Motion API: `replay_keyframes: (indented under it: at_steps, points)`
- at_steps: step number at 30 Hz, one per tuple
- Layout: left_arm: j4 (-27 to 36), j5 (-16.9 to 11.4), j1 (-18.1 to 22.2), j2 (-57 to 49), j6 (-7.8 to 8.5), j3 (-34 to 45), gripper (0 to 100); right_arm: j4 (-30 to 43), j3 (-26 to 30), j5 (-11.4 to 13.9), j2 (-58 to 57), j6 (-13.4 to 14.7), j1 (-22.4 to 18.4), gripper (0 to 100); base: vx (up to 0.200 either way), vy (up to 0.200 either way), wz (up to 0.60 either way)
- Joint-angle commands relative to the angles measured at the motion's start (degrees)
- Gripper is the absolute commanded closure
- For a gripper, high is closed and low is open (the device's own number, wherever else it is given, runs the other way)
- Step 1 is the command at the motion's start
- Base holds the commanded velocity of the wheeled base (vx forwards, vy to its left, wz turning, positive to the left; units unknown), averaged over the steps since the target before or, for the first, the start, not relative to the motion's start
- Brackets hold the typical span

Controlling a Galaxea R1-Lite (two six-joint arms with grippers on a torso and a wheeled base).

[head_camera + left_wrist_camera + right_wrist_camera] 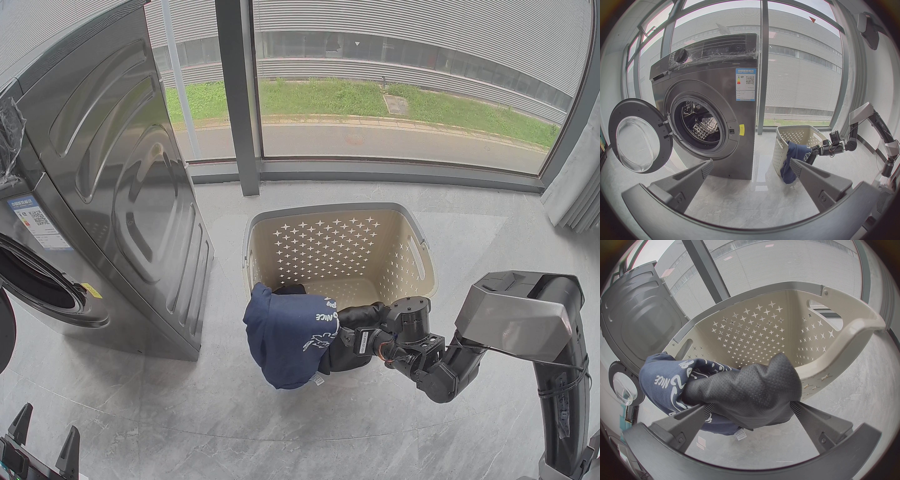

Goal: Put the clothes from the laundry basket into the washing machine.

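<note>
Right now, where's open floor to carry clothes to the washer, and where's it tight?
Free: grey marble floor bordered by the grey front-loading washing machine, the beige star-perforated plastic laundry basket and the left gripper; the open drum mouth too. Crowded: the basket's near rim, where navy printed garment, black mesh garment and right gripper bunch.

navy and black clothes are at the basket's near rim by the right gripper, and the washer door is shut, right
No, the washing machine door is swung open, as the left wrist view shows. The navy and black clothes do sit at the near rim of the laundry basket by the right gripper.
</note>
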Motion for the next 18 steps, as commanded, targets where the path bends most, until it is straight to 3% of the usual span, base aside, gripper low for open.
replay_keyframes:
  at_steps: [1, 2, 3, 13, 18]
  points:
    - [0.01, 0.02, 0.01, -0.49, -0.01, 0.92, 0, -0.09, -0.69, 0.01, 0.87, 0.01, 0.16, 0, 0.0, 0.0, 0.0]
    - [0.01, 0.02, 0.01, -0.49, -0.01, 0.92, 0, -0.18, -1.04, 0.01, 0.95, 0.01, 0.16, 0, 0.0, 0.0, 0.0]
    - [0.01, 0.02, 0.01, -0.49, -0.01, 0.92, 0, -0.35, -1.22, 0.01, 0.95, 0.01, 0.25, 100, 0.0, 0.0, 0.0]
    - [0.01, 0.02, 0.01, -0.49, -0.01, 0.92, 0, -2.55, 0.19, 0.01, 0.69, 0.01, 1.22, 100, 0.0, 0.0, 0.0]
    - [0.01, 0.02, 0.01, -0.49, -0.01, 0.92, 0, -5.28, 4.32, 0.1, -2.65, -0.6, 1.74, 100, 0.0, 0.0, 0.0]
